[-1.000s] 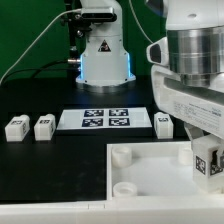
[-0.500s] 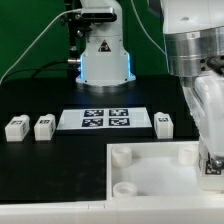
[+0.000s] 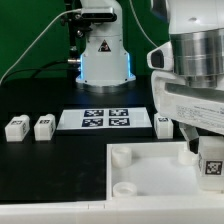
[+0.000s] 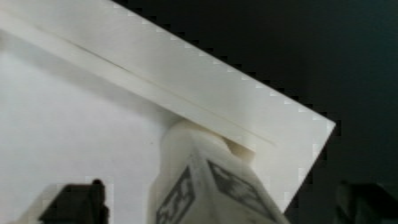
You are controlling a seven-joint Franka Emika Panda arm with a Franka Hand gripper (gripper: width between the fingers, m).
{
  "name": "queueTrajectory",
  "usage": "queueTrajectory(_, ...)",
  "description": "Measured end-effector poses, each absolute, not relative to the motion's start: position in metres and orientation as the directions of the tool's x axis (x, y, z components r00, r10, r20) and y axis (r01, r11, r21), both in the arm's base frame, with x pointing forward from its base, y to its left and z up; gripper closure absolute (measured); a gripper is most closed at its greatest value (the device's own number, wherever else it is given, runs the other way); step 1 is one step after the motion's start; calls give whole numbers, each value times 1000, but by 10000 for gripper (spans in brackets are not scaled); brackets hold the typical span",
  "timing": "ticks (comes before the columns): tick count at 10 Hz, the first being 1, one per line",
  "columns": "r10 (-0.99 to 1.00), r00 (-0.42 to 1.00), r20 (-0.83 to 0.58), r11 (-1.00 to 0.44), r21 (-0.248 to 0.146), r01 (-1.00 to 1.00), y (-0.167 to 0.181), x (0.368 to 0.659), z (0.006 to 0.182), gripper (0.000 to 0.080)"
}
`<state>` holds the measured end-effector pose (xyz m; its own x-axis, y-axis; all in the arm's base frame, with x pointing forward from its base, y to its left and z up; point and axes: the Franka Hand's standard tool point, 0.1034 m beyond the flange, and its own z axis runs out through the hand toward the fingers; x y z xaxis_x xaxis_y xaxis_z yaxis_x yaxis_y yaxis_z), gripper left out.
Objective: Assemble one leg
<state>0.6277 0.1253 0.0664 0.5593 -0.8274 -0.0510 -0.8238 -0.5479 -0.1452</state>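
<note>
My gripper (image 3: 207,150) is open around one leg (image 3: 211,164), a small white post with a marker tag facing the camera. The leg stands upright at the near right corner of the large white tray-like piece (image 3: 150,172) on the exterior view's right. In the wrist view the leg (image 4: 217,175) stands between my dark fingers (image 4: 75,205) against the corner of the white piece (image 4: 80,120); my gripper (image 4: 205,212) is open around it. Three more legs lie on the black table: two (image 3: 15,127) (image 3: 43,127) at the exterior view's left and one (image 3: 164,123) beside the marker board.
The marker board (image 3: 107,120) lies flat behind the white piece. A lit white robot base (image 3: 103,55) with cables stands at the back. Round sockets (image 3: 121,154) (image 3: 125,187) show at the white piece's corners on the exterior view's left.
My wrist turned one way and back again and my gripper let go of the leg. The leg stays at the same corner of the white piece.
</note>
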Motion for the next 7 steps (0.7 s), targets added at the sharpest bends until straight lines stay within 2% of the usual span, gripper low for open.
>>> queueTrajectory(2,-718,696,-23,-686,-150,-712,124,628,66,152)
queueTrajectory(4,-527,849,19,-842,-143,-520,123,628,67,151)
queueTrajectory(6,-212,974,81,-975,-87,-205,124,630,68,151)
queueTrajectory(7,-147,985,87,-987,-80,-140,123,630,68,151)
